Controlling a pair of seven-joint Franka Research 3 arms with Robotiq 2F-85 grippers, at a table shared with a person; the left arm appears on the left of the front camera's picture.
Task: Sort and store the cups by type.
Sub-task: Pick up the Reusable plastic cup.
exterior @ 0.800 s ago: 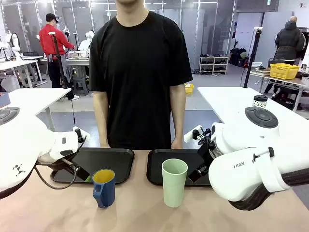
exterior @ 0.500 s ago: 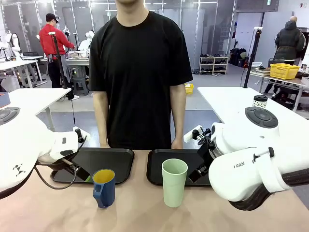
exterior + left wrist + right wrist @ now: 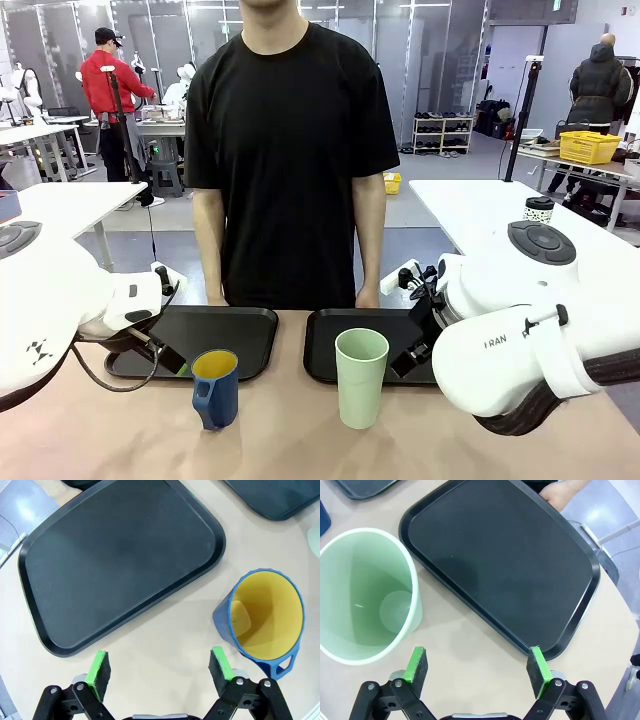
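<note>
Upright on the table, the dark blue mug (image 3: pixel 215 388) stands near the left tray (image 3: pixel 230 335) and the mint-green tumbler (image 3: pixel 360 377) near the right tray (image 3: pixel 370 320), likely one tray per type. The left gripper (image 3: pixel 160 667) and right gripper (image 3: pixel 477 667) hover beside them, jaws spread, empty.

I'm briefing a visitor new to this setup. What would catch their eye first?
Two cups stand on the table: a dark blue mug, yellow inside, on the left, a taller mint-green tumbler on the right. Behind them lie two black trays, left tray and right tray, with a person in a black T-shirt at the far edge. The left pincer and right pincer are open, holding nothing.
</note>
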